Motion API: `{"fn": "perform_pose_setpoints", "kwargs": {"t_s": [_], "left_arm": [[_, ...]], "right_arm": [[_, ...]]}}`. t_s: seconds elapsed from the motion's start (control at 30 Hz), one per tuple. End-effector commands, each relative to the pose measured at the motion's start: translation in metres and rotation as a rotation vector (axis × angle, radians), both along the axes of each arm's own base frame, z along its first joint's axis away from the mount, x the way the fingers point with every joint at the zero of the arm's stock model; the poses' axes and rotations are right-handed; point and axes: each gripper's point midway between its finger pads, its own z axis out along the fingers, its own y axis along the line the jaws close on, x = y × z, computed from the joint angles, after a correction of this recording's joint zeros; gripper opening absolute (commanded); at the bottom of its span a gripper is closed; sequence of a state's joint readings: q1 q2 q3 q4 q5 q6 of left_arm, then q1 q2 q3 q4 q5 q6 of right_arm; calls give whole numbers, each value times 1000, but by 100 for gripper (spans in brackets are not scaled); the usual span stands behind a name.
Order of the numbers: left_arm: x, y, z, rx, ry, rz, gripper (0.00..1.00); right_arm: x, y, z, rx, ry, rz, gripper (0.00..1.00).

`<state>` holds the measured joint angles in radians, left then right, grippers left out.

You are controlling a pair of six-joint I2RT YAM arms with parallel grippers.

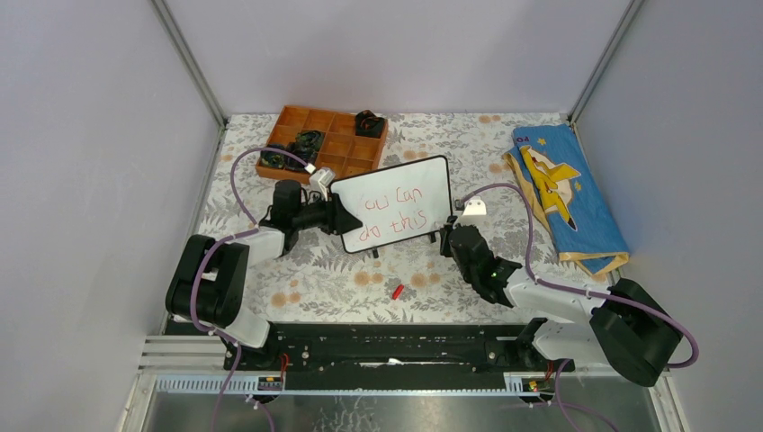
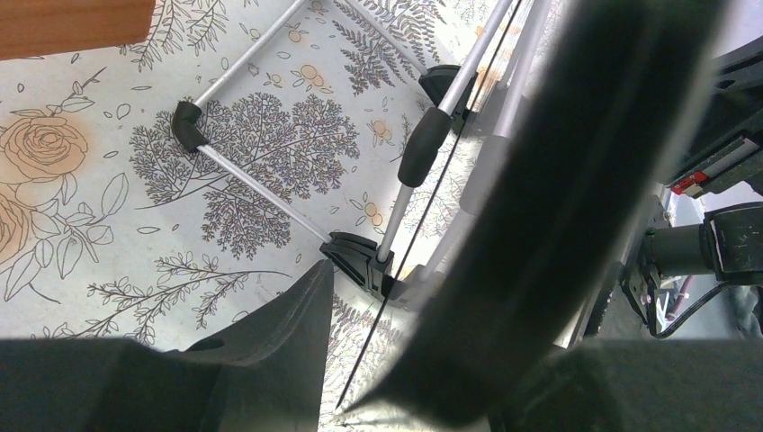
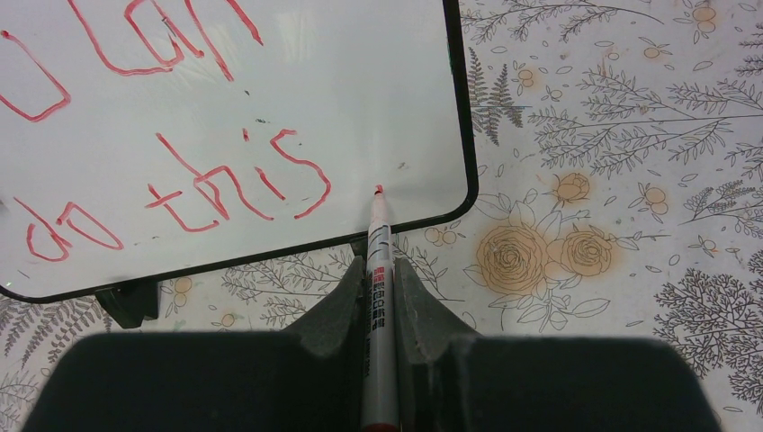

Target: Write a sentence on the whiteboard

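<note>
End effector (image 3: 378,272) clamps marker (image 3: 377,225) — tip at whiteboard (image 3: 360,99).

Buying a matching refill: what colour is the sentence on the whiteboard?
Red: the sentence on the whiteboard shows best in the right wrist view, near the marker.

Tilted whiteboard (image 1: 425,183), red two-line sentence (image 1: 385,228)

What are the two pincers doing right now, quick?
Left pincer: closed on the whiteboard, holding its left edge.
Right pincer: closed on the red marker, tip at the whiteboard.
</note>
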<state>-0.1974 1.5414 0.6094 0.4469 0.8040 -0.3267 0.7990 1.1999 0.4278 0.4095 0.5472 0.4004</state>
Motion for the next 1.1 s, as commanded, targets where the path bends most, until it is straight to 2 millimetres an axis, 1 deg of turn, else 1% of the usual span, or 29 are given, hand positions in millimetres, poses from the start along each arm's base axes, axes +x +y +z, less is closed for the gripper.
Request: {"fn": "perform_pose_setpoints", "kwargs": {"t_s": [0.0,0.13,0.5,0.73,0.9,1.07], "left_arm": [[5,-3,14,4,-56,-13,47],[5,-4,14,4,-55,-14,47],[4,-3,12,14,-52,-10,47],[5,-3,12,21,-57,-4,47],[5,-2,13,22,-62,-2,47],[5,-1,16,25,-74,5,49]], "right_arm": [[12,6,25,52,-59,-15,0],[12,3,26,43,-65,-30,0],[10,2,28,50,-64,-24,0],[-3,-2,31,74,-60,12,0],[-15,-3,38,113,-58,45,0],[-25,-9,46,141,-55,53,0]]}}
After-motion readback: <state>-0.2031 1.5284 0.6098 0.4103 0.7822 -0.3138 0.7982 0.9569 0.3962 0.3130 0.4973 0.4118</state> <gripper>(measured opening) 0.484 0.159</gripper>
